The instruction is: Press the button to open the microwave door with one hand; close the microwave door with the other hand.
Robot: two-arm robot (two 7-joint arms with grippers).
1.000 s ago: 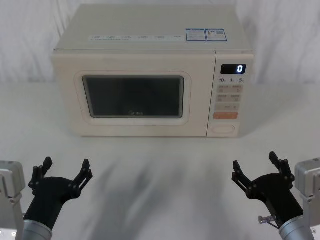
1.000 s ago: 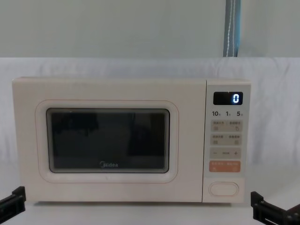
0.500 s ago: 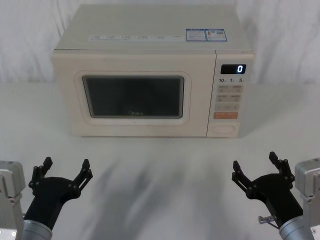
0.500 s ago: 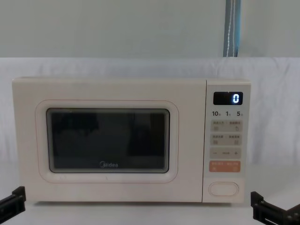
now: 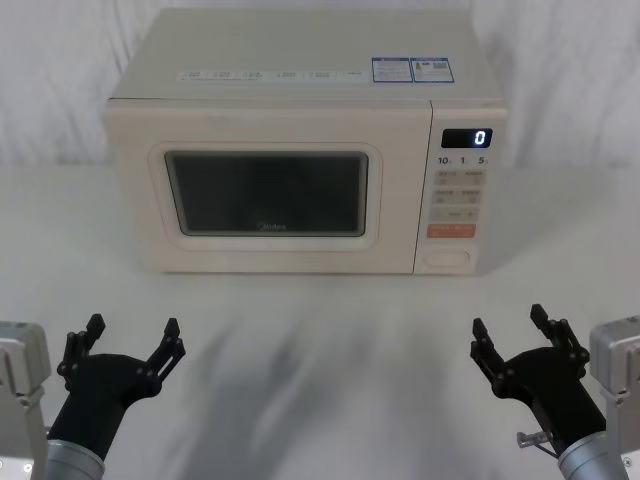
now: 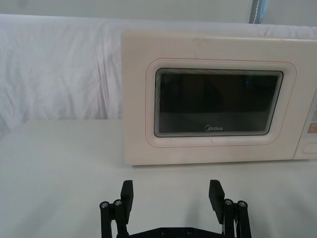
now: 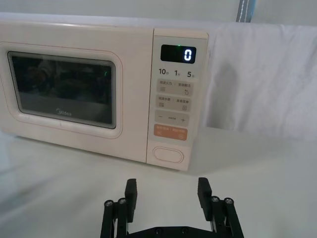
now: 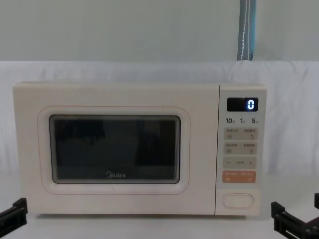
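Note:
The cream-white microwave stands at the back of the table with its door closed. Its display reads "0". The oval button sits at the bottom of the control panel, below the orange key. My left gripper is open, low over the table in front of the door's left side. My right gripper is open too, near the table's front, slightly right of the button and well short of it. The button lies straight ahead of the right gripper. The door lies ahead of the left gripper.
A white cloth covers the table and the wall behind. A blue-grey strap hangs behind the microwave's right side. Open tabletop separates the grippers from the microwave's front.
The right gripper's fingers have drawn a little closer together. The left gripper and the microwave have not moved.

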